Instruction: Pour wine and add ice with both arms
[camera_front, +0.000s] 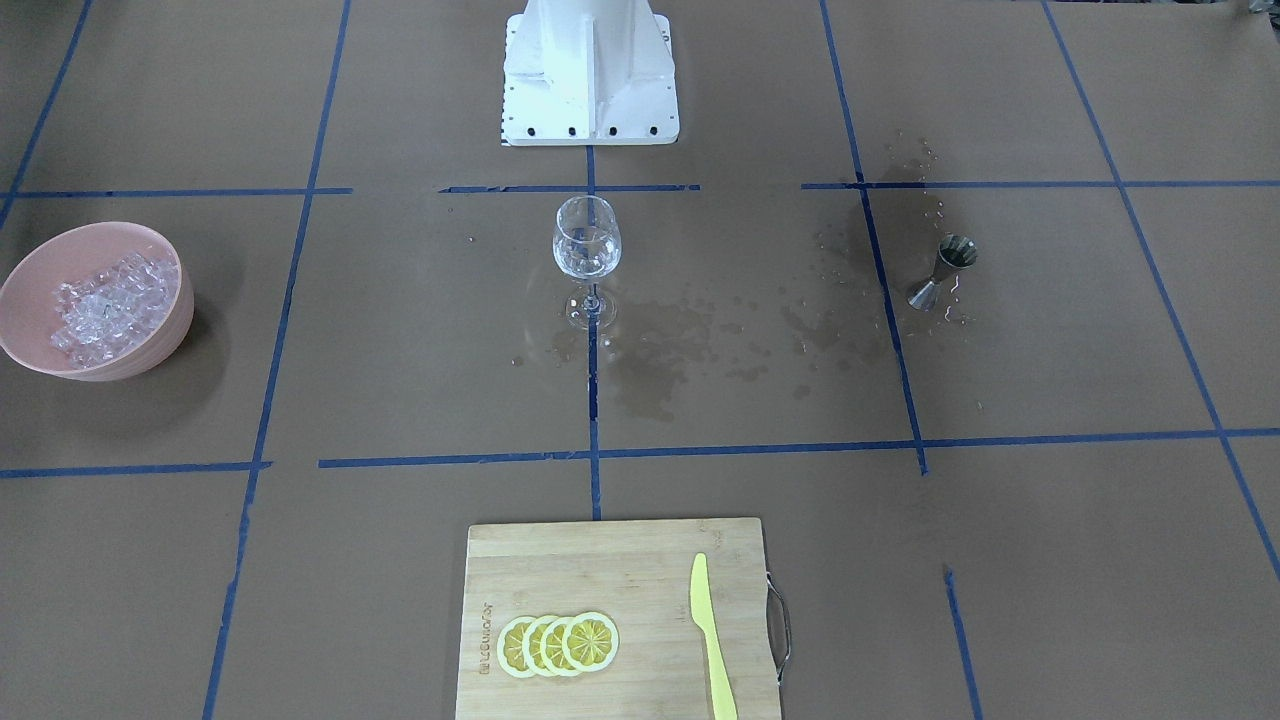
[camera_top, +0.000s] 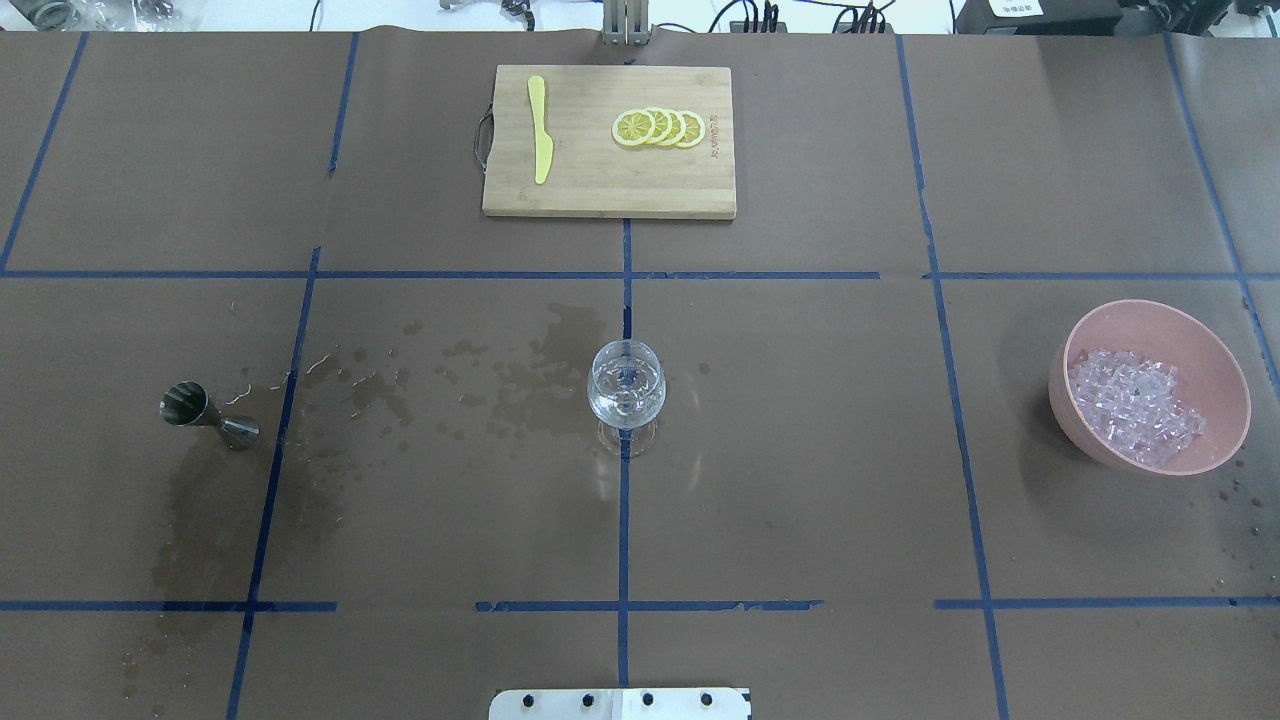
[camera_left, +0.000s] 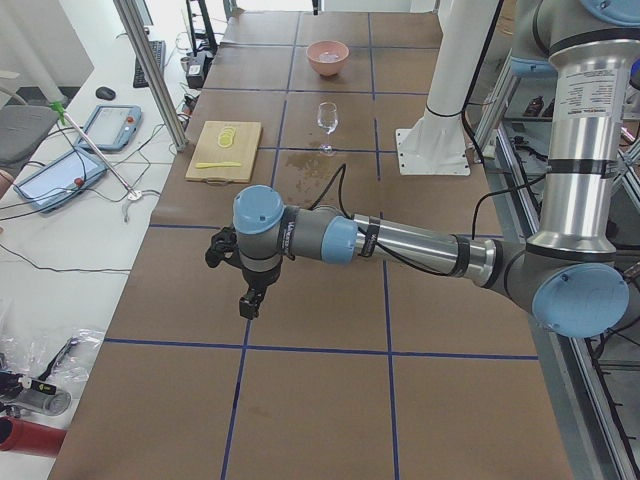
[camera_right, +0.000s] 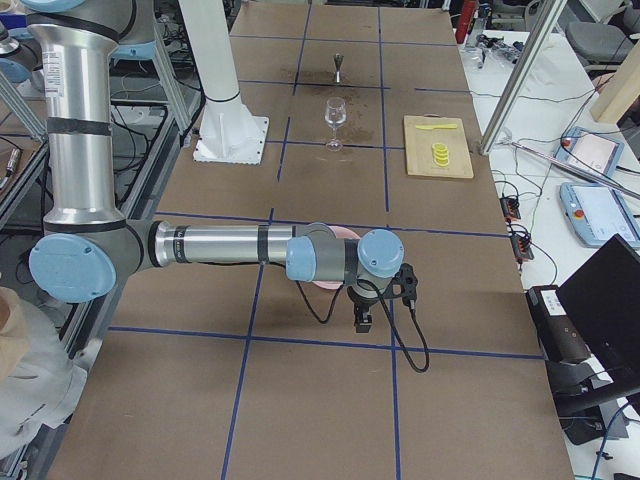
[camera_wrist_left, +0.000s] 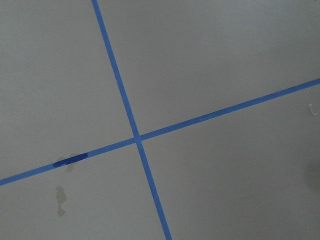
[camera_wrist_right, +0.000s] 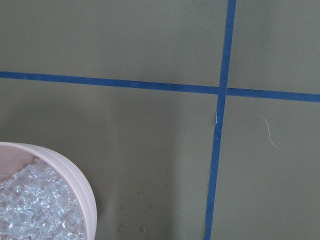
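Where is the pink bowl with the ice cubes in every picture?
Front-facing: bowl at the left edge, halfway up.
Overhead: bowl on the right, halfway up.
Left side: bowl at the table's far end, top middle.
Right side: bowl mostly hidden behind the right arm, middle.
Left wrist: not in it.
Right wrist: bowl in the bottom left corner.
Shared landmark: the wine glass at the table's centre, in the four outer views.

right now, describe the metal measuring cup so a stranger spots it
Start at the clear stemmed wine glass mid-table. Follow the wet stains toward the robot's left to a small steel hourglass-shaped jigger. Unlike the glass and pink bowl, it is metal.
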